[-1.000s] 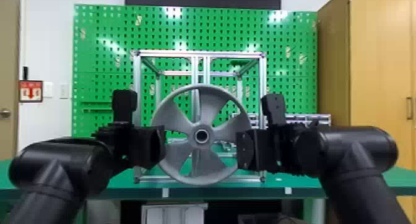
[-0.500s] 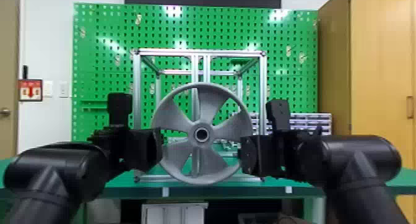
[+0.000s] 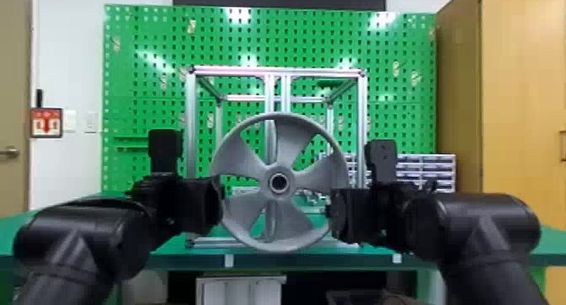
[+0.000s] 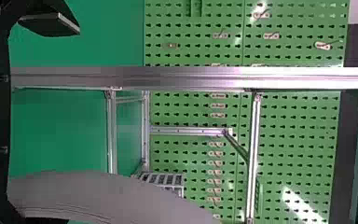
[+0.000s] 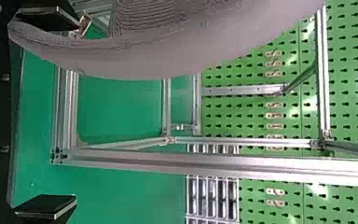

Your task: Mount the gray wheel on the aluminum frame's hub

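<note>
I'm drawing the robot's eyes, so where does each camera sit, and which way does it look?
Head view: on its head, looking forward at the gray wheel, metal frame and green pegboard; both arms show, with the left tool and right tool.
Left wrist view: on the left wrist, looking past a black finger toward the frame.
Right wrist view: on the right wrist, looking past two spread fingers toward the frame.
Both wrist views share the wheel's rim, frame and pegboard.
</note>
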You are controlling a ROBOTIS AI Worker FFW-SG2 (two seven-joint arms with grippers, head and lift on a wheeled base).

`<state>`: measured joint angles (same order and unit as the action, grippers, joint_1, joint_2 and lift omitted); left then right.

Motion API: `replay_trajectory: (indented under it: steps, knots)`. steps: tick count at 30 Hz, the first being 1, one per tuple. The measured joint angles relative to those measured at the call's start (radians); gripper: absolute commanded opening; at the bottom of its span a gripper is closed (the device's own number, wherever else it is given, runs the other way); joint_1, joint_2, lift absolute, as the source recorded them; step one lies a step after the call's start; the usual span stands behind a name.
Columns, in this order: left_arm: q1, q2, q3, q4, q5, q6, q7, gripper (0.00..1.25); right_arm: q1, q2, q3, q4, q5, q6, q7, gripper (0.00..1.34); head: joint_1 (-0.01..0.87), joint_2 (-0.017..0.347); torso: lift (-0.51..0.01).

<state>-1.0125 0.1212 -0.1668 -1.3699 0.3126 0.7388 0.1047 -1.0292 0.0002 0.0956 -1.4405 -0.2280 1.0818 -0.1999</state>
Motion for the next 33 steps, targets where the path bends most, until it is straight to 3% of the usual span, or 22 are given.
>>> replay_trajectory:
  steps: [6, 9, 13, 22, 33]
  knots:
    - [0.0, 0.0, -0.004, 0.0, 0.002, -0.008, -0.035, 1.25, 0.009, 0.0, 0.002, 0.001, -0.028, -0.018, -0.019, 1.34, -0.005, 0.006, -0.499]
    - [0.0, 0.0, -0.008, 0.0, 0.002, -0.013, -0.047, 1.25, 0.013, 0.0, 0.006, 0.001, -0.04, -0.027, -0.087, 1.34, -0.005, 0.006, -0.499]
    - [0.001, 0.0, -0.013, -0.005, 0.005, -0.025, -0.07, 1.25, 0.018, 0.0, 0.011, -0.001, -0.059, -0.042, -0.109, 1.34, -0.005, 0.006, -0.499]
    - [0.022, 0.0, -0.017, -0.072, 0.008, -0.032, -0.08, 1.25, 0.044, 0.0, 0.024, -0.062, -0.098, -0.051, -0.241, 1.34, -0.005, 0.006, -0.499]
    - [0.038, -0.012, -0.014, -0.1, -0.002, -0.032, -0.079, 1.25, 0.066, -0.001, 0.045, -0.121, -0.135, -0.056, -0.26, 1.34, -0.005, 0.006, -0.499]
